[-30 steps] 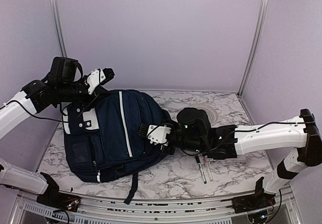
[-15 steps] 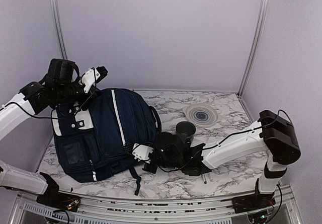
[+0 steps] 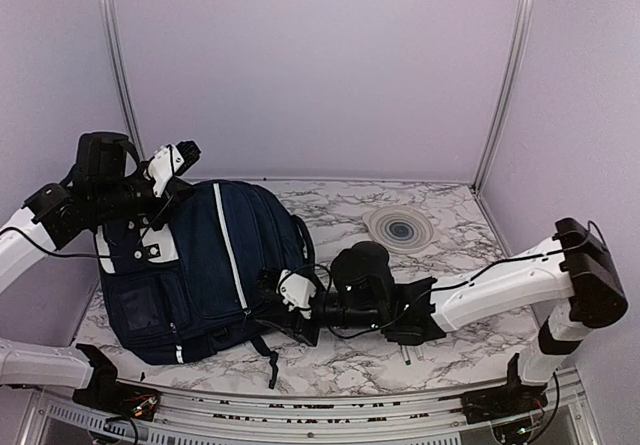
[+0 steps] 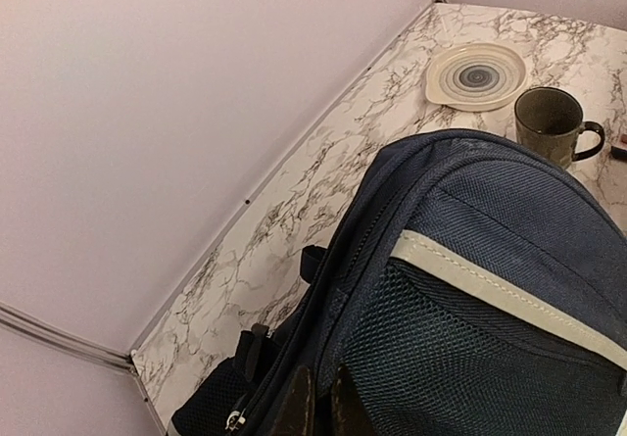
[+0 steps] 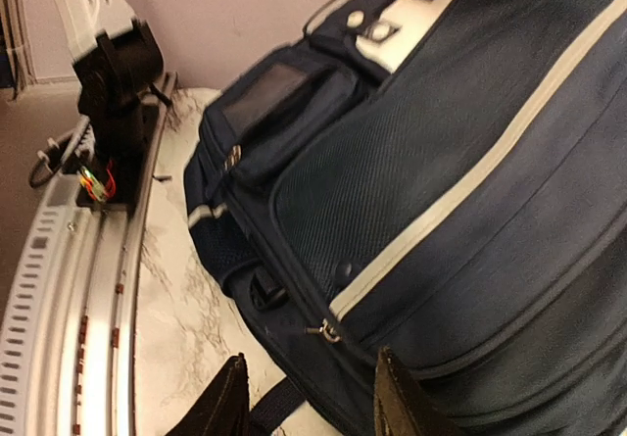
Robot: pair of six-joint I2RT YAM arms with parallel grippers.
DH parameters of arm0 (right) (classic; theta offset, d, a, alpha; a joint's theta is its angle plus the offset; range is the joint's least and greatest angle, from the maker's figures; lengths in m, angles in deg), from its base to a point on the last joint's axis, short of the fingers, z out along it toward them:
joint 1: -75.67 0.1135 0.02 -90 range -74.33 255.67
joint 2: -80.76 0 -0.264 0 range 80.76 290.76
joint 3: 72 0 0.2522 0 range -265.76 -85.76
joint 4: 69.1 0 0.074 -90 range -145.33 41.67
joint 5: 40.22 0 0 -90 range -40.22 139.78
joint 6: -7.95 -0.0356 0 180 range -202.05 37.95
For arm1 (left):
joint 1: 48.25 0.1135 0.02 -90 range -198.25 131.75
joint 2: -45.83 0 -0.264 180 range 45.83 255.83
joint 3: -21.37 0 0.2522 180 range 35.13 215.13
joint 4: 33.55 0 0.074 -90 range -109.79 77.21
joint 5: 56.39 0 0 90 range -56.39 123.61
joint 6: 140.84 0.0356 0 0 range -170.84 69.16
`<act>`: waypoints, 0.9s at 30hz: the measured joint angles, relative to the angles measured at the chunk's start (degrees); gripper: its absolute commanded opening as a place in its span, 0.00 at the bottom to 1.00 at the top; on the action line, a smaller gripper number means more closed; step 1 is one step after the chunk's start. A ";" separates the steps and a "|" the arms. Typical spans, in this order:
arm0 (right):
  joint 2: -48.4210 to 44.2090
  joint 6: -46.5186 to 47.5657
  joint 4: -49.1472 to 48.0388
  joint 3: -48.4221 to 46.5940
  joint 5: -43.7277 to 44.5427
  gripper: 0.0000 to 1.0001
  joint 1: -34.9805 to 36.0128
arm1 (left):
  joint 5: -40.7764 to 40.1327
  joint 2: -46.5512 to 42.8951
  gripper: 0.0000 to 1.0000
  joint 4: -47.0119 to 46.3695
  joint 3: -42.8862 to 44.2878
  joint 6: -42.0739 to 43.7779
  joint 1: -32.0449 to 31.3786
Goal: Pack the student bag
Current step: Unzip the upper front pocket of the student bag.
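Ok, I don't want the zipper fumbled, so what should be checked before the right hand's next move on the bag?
1. Left hand pinching the student bag at its top: ok, shut on fabric.
2. Right hand ready to grasp: ok, fingers apart.
3. Zipper pull lined up: ok, just ahead between those fingers, not gripped.
4. Bag open for packing: not ok, no opening shows.
5. Mug upright beyond the bag: ok.
6. Loose strap snagging: cannot tell.
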 measured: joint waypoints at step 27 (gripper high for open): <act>4.31 -26.40 27.76 -28.52 -20.11 0.77 -20.04 | 12.17 -10.01 0.00 -1.75 -7.10 5.01 -0.02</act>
